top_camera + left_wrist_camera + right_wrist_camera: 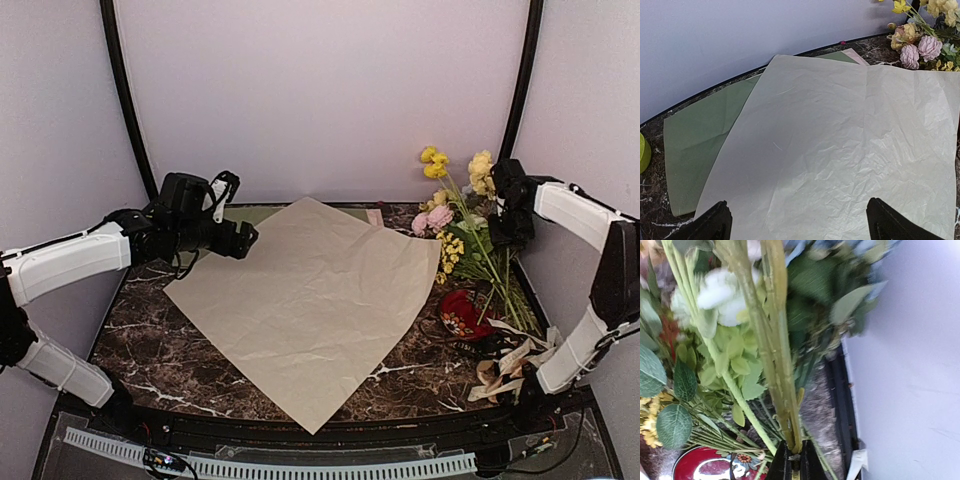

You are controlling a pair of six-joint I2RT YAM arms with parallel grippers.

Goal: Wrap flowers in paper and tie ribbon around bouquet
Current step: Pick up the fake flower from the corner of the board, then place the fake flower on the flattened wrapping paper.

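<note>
No legible text or labels

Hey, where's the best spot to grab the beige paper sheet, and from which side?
The paper lies flat, turned like a diamond, so its corners are the only free points. Probably pinch the left corner, coming low from the left with the open left gripper.
</note>
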